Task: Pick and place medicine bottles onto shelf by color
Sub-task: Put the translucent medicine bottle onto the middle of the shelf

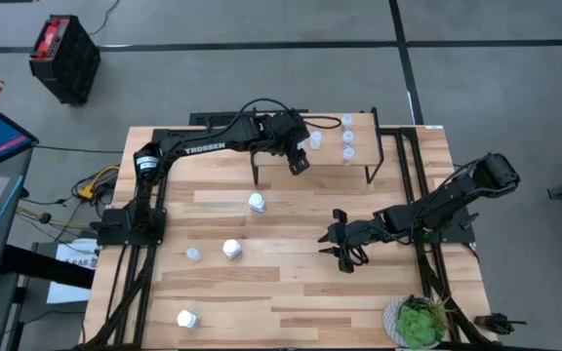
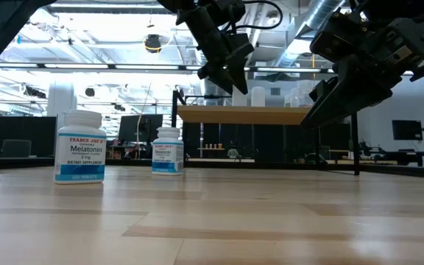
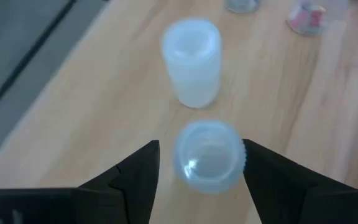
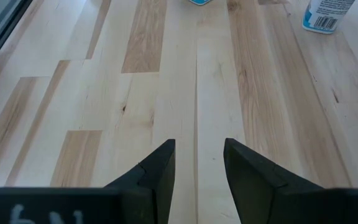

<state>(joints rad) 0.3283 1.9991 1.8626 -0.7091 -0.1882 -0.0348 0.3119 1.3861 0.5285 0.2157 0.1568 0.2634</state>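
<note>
On the near part of the light-wood plank desk [image 1: 291, 292], a round green potted plant [image 1: 418, 322] sits at the right corner and a white medicine bottle [image 1: 185, 318] stands toward the left edge. Farther in, a second white bottle [image 1: 231, 250] stands just beside a small pale translucent bottle [image 1: 193, 254], and a third white bottle [image 1: 257, 203] stands closer to the middle. In the low view two of the white bottles carry blue-and-white printed labels. The right gripper [image 1: 338, 242] hangs over bare planks to the right of centre, its two dark fingers [image 4: 157, 171] spread with nothing between them

At the far edge stands the small raised light-wood shelf on thin black legs [image 1: 364, 161]. Three pale translucent bottles form a short row on its right part [image 1: 347, 138]. The left gripper [image 3: 201, 165] is over the shelf's left-middle, its fingers [image 3: 138, 177] spread to either side of a pale bluish translucent bottle [image 3: 207, 155] that stands on the shelf top, with a narrow gap showing on the left side only. Another translucent bottle [image 3: 191, 61] stands just beyond it
</note>
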